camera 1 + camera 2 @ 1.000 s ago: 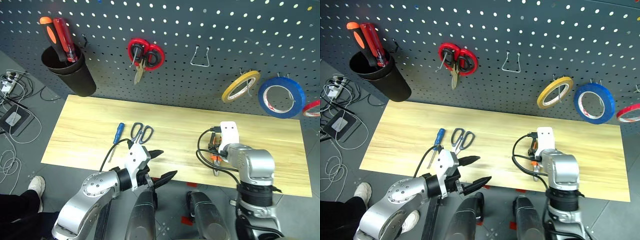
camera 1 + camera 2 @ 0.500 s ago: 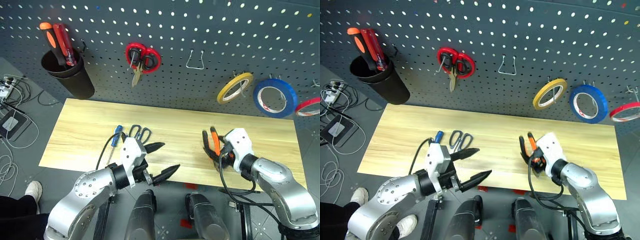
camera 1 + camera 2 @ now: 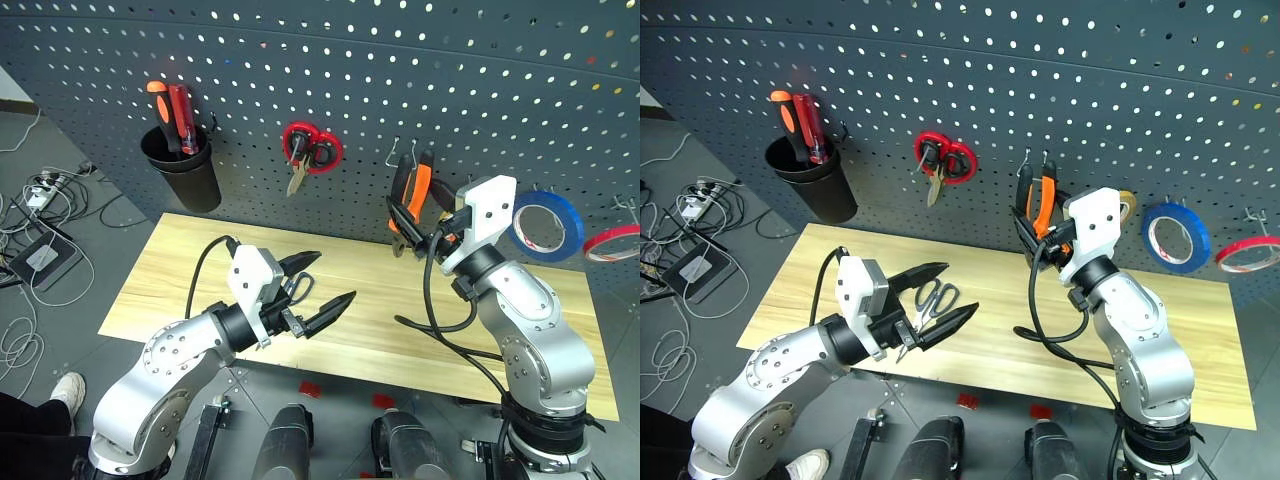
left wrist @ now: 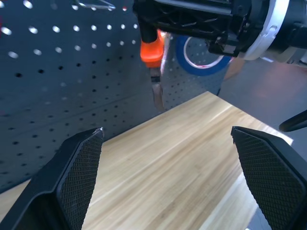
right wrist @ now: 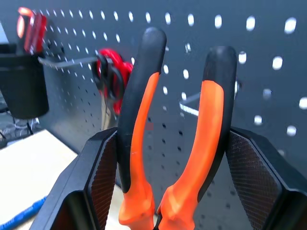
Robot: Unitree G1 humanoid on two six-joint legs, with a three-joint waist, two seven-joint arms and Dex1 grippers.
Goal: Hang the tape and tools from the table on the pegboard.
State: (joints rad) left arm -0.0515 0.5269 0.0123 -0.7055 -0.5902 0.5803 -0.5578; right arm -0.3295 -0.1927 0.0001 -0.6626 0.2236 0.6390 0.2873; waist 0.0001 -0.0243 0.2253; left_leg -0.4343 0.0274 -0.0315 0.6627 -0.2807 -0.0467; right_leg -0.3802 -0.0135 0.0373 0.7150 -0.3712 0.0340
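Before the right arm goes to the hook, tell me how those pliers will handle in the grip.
The pliers look rigid and probably dense for their size. Held in the right claw by both handles, they seem unlikely to twist. The handle sleeves look rubbery, so slipping seems unlikely, though the two handles could squeeze together.

Grained wood table, matt perforated pegboard

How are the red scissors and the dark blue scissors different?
The red scissors hang on the pegboard, blades pointing down; the dark blue scissors lie flat on the table. The red ones have red handles, the others dark ones. The dark blue scissors lie by the left end effector; the red ones hang apart. Both have metal blades.
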